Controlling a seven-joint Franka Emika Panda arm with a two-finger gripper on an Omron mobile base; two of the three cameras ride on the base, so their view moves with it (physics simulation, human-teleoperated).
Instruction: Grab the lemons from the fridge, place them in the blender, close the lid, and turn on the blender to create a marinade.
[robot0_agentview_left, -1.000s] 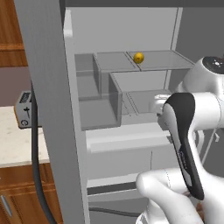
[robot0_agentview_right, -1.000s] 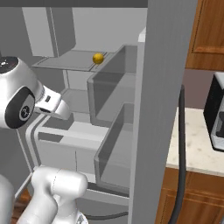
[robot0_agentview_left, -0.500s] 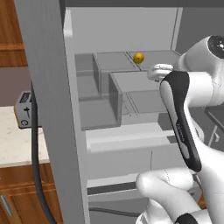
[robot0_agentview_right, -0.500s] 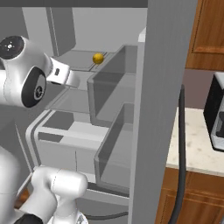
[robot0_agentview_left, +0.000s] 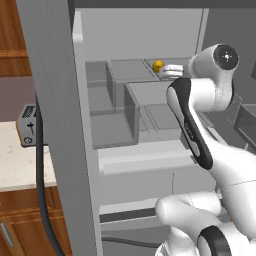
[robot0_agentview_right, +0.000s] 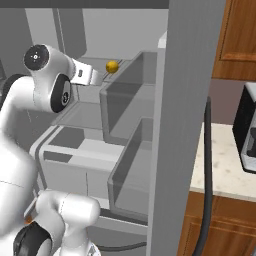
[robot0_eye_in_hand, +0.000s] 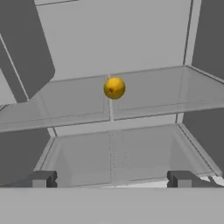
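Observation:
A small round yellow lemon (robot0_agentview_left: 158, 65) (robot0_agentview_right: 112, 66) (robot0_eye_in_hand: 114, 88) rests on an upper glass shelf (robot0_eye_in_hand: 148, 94) inside the open fridge (robot0_agentview_left: 125, 45). My gripper (robot0_agentview_left: 166, 70) (robot0_agentview_right: 96, 77) (robot0_eye_in_hand: 113, 179) is inside the fridge, pointed at the lemon and still a short way in front of it. Its fingertips (robot0_eye_in_hand: 43, 178) stand wide apart and open, with nothing between them. In the hand view the lemon lies centred above the gap. The blender and the lid are out of view.
The thick grey fridge door (robot0_agentview_left: 55, 100) (robot0_agentview_right: 185, 100) stands open beside the arm, carrying translucent bins (robot0_agentview_right: 125, 105). A lower shelf and drawers (robot0_agentview_left: 145, 155) lie below the hand. A toaster (robot0_agentview_left: 27, 125) (robot0_agentview_right: 247, 130) sits on the counter beyond the door.
The arm has risen and swung the hand up and into the fridge, from the lower shelf level to the lemon's shelf. The jaws stayed open; the lemon has not moved.

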